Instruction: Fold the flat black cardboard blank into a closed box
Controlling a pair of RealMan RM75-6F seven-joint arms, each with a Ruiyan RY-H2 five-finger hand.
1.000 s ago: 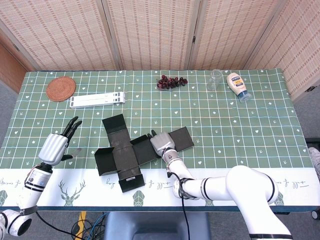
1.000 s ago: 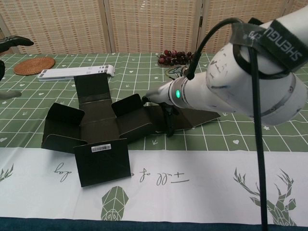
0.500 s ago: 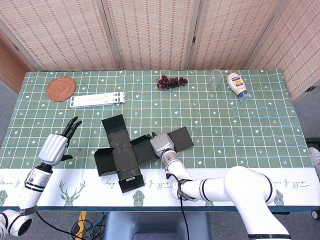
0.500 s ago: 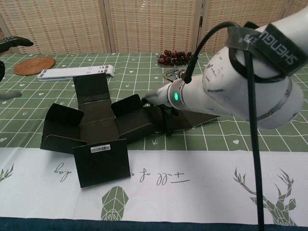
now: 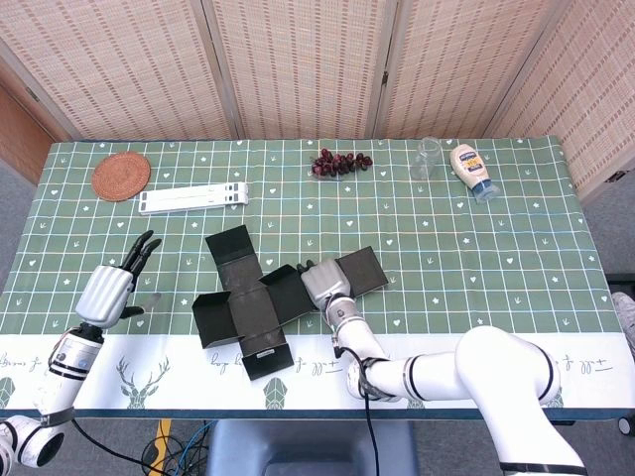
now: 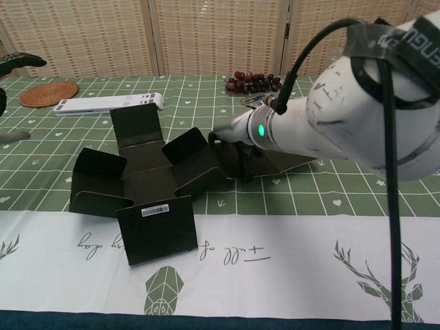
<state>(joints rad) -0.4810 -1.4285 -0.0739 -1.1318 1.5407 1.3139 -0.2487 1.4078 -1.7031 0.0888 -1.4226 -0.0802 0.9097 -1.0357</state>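
The black cardboard blank (image 5: 256, 302) lies spread in a cross near the table's front edge, several of its flaps tilted up; a barcode label shows on the front flap (image 6: 157, 230). My right hand (image 5: 322, 285) lies on the blank's right arm, its dark fingers (image 6: 232, 158) curled onto the panel beside a raised flap (image 6: 194, 159). In the chest view my right forearm (image 6: 344, 117) hides most of that hand. My left hand (image 5: 114, 288) hovers over the table left of the blank with fingers apart, holding nothing; only its fingertips (image 6: 17, 62) show in the chest view.
A woven coaster (image 5: 121, 176) and a long white folded stand (image 5: 193, 198) lie at the back left. Dark grapes (image 5: 340, 162), a glass (image 5: 427, 159) and a squeeze bottle (image 5: 472, 171) are along the back edge. A folding screen closes the far side.
The blank has slid a little to the right under my right hand, and the flap beside that hand stands steeper. My left hand has not moved.
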